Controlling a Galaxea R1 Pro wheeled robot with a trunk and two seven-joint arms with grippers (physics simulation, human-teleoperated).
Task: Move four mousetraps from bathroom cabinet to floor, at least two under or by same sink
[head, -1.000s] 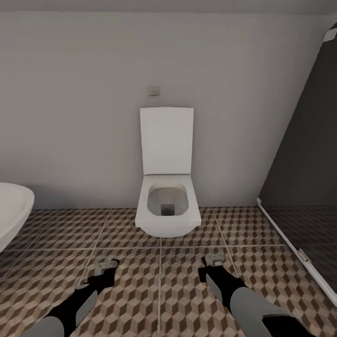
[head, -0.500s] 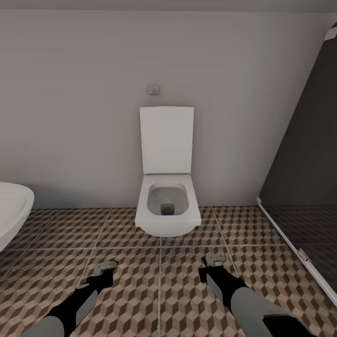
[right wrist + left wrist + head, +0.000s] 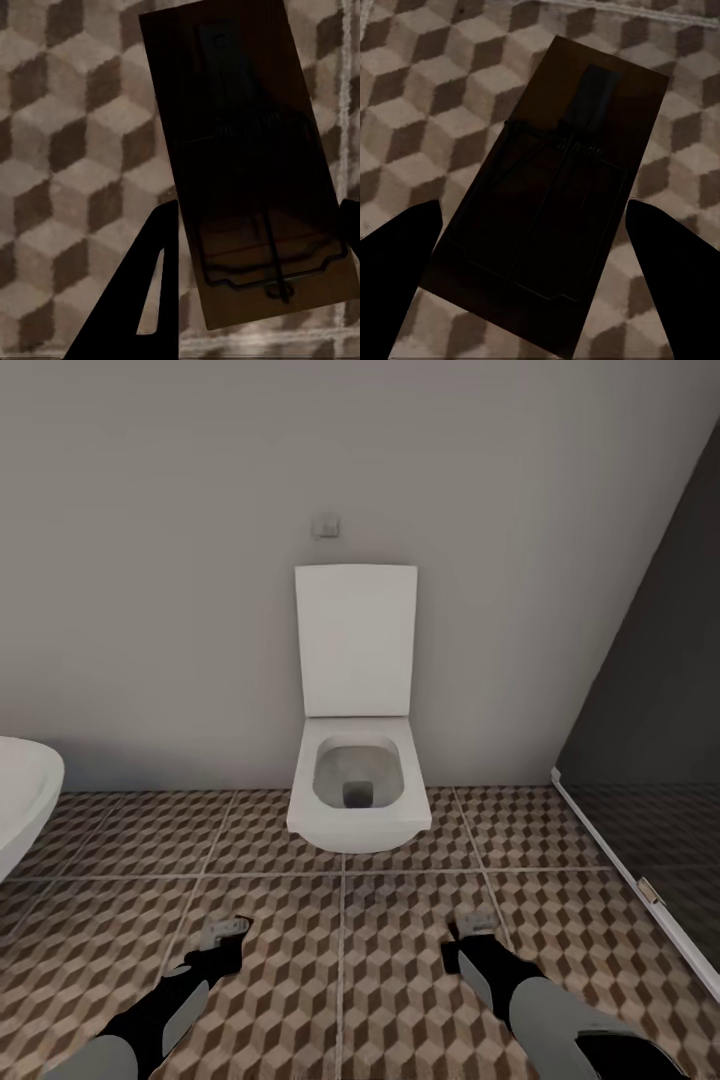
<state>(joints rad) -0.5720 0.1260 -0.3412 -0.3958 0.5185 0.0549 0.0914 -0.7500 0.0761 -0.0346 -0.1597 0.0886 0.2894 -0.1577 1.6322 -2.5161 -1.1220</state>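
Each of my grippers carries one mousetrap a little above the bathroom floor (image 3: pixel 340 980), whose square tiles have a brown cube pattern. My left gripper (image 3: pixel 226 945) is shut on a small tan mousetrap (image 3: pixel 227 929) at its tip. In the left wrist view that mousetrap (image 3: pixel 562 150) lies flat between the two dark fingers (image 3: pixel 405 255) of the left gripper (image 3: pixel 534 217). My right gripper (image 3: pixel 474 942) is shut on a second mousetrap (image 3: pixel 476 923). The right wrist view shows the right gripper (image 3: pixel 256 214) pinching this mousetrap (image 3: pixel 240 135) by its sides, its wire parts facing the camera.
A white toilet (image 3: pixel 358 780) with its lid up stands against the grey wall straight ahead. The rounded white rim of a sink (image 3: pixel 22 800) juts in at the left. A dark glass shower panel (image 3: pixel 650 760) with a white base rail closes off the right.
The whole view has shifted: the toilet looks slightly larger and higher, so the camera has moved. My right gripper, still holding its mousetrap, sits a little lower and further right. The left gripper looks unchanged.
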